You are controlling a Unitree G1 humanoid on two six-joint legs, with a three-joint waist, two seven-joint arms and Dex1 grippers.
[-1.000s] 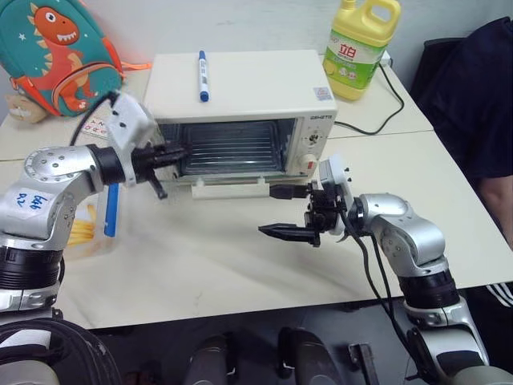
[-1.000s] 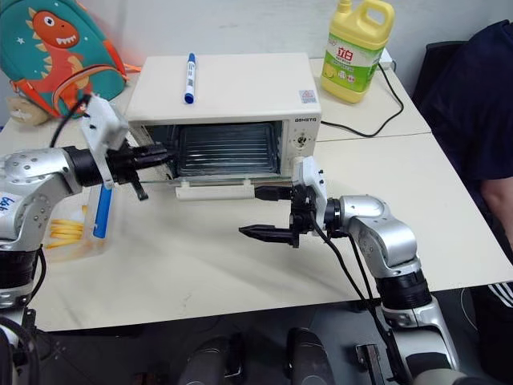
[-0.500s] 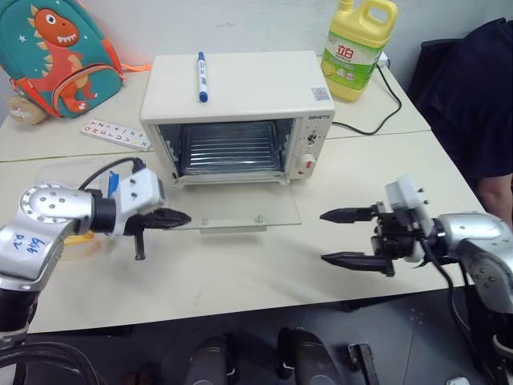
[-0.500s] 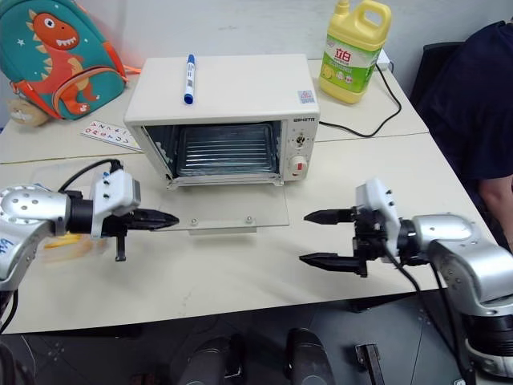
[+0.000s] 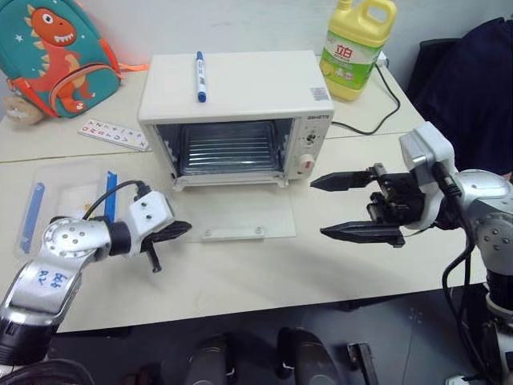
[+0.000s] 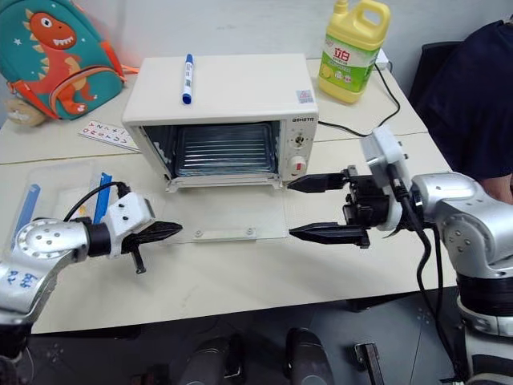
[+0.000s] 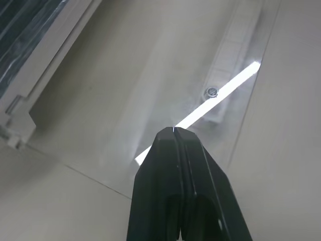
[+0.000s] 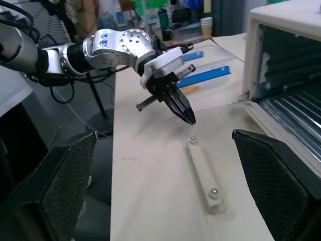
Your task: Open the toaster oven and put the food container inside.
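Cream toaster oven (image 5: 240, 84) on table (image 5: 240, 273), glass door (image 5: 240, 215) lowered flat. Food container (image 5: 68, 196) left of oven. Left gripper (image 5: 183, 230) clenched, empty, beside door; right gripper (image 5: 333, 207) spread wide, empty.

Pale table (image 5: 256, 277) bearing toaster oven (image 5: 240, 112) (door down), food container (image 5: 68, 200), detergent jug (image 5: 357, 48), backpack (image 5: 56, 52).

The toaster oven (image 5: 240, 84) has a smooth, matt cream shell that looks like painted metal, a clear glossy glass door (image 5: 240, 216) lying flat, and a thin wire rack (image 5: 228, 152) of bright metal. The food container (image 5: 68, 196) is clear plastic (its clips blue, opaque). The table (image 5: 240, 273) is pale and smooth, probably laminate. The yellow bottle (image 5: 357, 44) is glossy plastic; the dinosaur backpack (image 5: 56, 48) looks like cloth.
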